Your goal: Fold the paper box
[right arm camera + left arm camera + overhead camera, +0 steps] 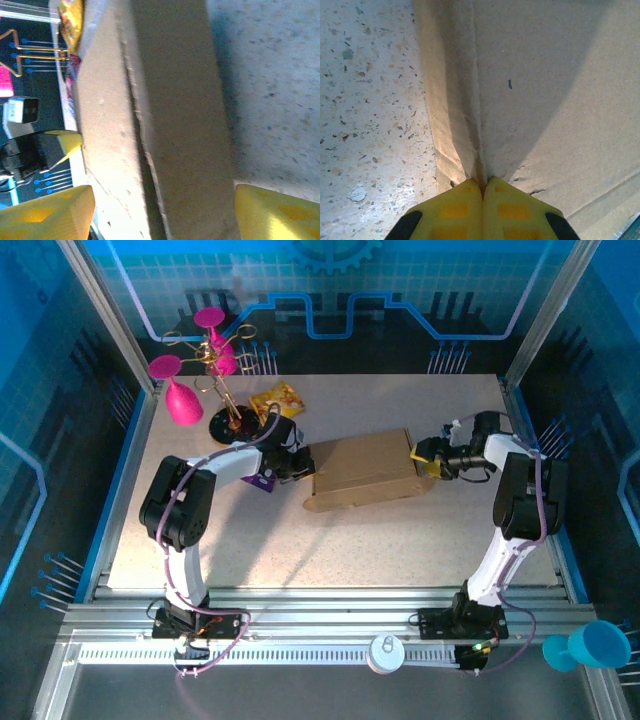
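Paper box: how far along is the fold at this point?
Mostly done: the paper box already stands as a closed block. In hand: left gripper shut at its left-end seam, right gripper open astride the other end. Remaining: a seam there looks unseated.

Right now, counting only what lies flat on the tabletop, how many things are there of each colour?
Brown, the paper box: 1
Yellow, the yellow snack packet: 1
Purple, the purple snack packet: 1
Total: 3
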Robot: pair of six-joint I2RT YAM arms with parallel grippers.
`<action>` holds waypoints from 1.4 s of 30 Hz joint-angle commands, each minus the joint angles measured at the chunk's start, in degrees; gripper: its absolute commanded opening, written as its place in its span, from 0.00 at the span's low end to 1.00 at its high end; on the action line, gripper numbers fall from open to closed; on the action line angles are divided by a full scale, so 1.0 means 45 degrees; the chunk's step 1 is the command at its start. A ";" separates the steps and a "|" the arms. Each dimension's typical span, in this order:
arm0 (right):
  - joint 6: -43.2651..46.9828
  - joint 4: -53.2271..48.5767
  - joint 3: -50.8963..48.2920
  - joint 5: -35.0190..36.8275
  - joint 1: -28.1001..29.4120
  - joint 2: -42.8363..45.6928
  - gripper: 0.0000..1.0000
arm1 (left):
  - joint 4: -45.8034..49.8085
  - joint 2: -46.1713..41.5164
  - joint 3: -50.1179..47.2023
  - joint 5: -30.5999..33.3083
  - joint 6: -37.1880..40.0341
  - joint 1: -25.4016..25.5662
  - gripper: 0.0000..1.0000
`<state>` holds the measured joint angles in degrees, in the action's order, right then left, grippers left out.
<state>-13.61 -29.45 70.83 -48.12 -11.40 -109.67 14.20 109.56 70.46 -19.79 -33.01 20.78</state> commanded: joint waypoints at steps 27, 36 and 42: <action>0.0411 -0.0194 -0.0749 -0.0207 -0.0067 0.1016 0.82 | 0.0935 0.0128 -0.1106 0.0397 0.1064 -0.0715 0.00; 0.1533 -0.2063 0.0622 -0.0668 0.1181 -0.0913 0.82 | 0.0947 0.0302 -0.1035 0.0316 0.1184 -0.0827 0.00; 0.0969 -0.1055 -0.0086 -0.0406 0.0939 -0.0196 0.82 | 0.0986 0.0263 -0.1163 0.0389 0.1321 -0.0923 0.00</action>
<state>-8.97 -34.68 71.40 -49.47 -6.96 -112.53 13.08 108.16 67.72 -21.98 -29.17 17.67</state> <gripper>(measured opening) 0.823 0.053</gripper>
